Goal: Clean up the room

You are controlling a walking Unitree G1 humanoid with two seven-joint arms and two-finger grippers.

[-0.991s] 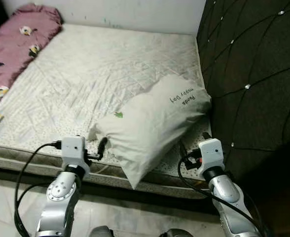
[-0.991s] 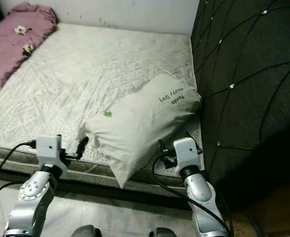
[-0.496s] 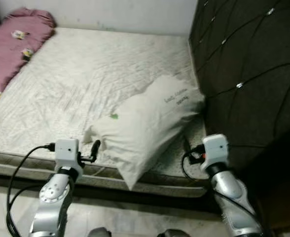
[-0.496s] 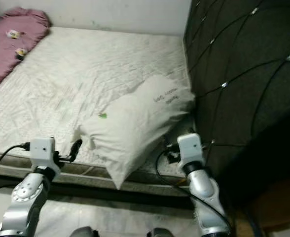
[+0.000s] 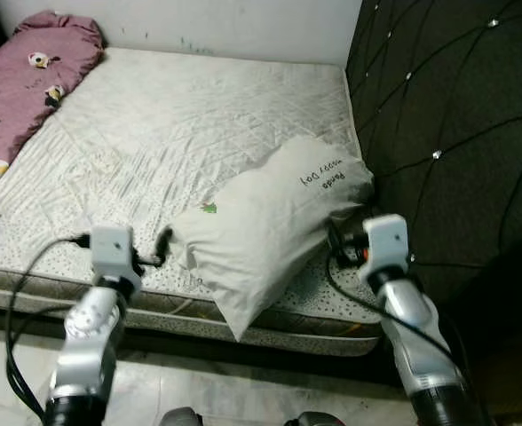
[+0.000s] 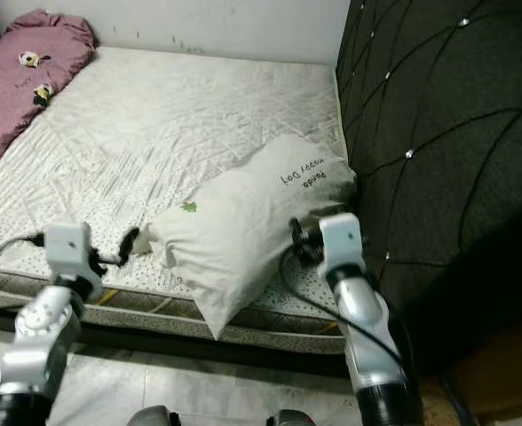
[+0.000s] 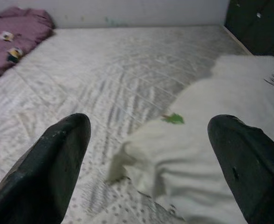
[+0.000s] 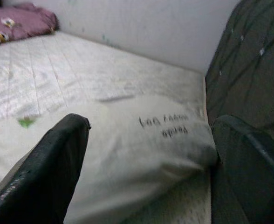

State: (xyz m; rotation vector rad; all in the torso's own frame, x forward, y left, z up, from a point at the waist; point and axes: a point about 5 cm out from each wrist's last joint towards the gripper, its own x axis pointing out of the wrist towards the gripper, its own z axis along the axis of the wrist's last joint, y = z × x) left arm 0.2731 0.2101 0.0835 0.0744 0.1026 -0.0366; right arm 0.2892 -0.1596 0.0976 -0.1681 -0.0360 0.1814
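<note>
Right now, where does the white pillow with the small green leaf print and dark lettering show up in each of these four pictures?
Left eye view: white pillow lies centre-right, overhanging the mattress edge.
Right eye view: pillow at centre.
Left wrist view: pillow ahead, right of centre.
Right wrist view: pillow close, across the lower middle.
Shared landmark: its green leaf print.

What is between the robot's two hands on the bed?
The white pillow with a small green mark lies between the open left gripper and open right gripper, seen from the head views.
</note>
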